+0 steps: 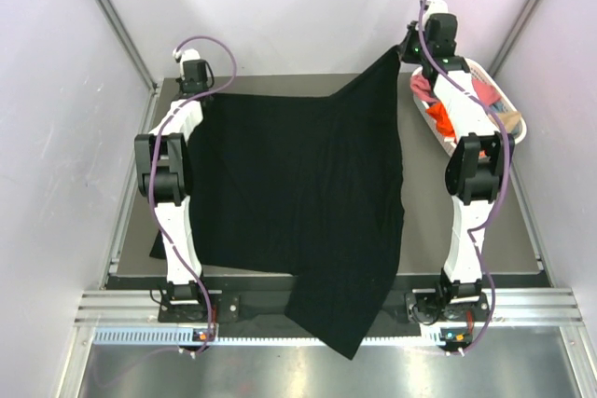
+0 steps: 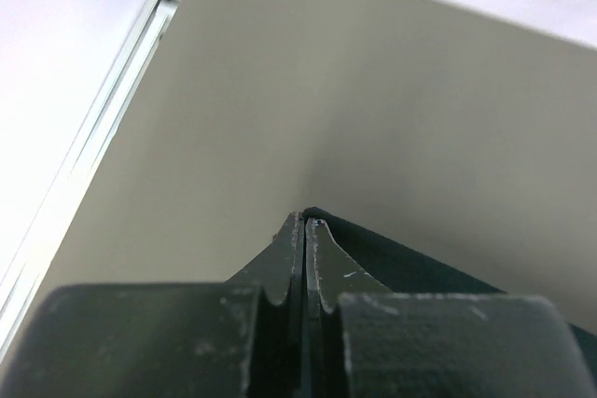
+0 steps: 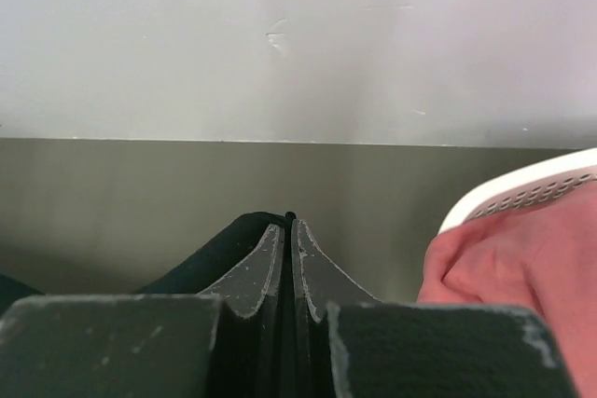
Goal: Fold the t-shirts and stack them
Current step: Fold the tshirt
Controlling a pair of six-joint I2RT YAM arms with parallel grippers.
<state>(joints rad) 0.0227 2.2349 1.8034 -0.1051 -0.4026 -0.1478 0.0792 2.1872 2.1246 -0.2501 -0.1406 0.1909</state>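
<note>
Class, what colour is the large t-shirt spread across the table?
The t-shirt is plain black; the top external view shows it best.

I count 1 black shirt (image 1: 298, 174), 1 basket (image 1: 519, 130), 1 worktop (image 1: 520, 230). 2 claws: left claw (image 2: 305, 223), right claw (image 3: 289, 221). In basket approx 3 pcs by colour: pink cloth (image 1: 422, 90), orange cloth (image 1: 442, 120), beige cloth (image 1: 506, 116); exact no. can't tell.

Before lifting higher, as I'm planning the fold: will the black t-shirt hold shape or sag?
Probably floppy: the black t-shirt hangs from the right gripper and drapes over the table edge. Likely light: two small pinches hold it.
</note>
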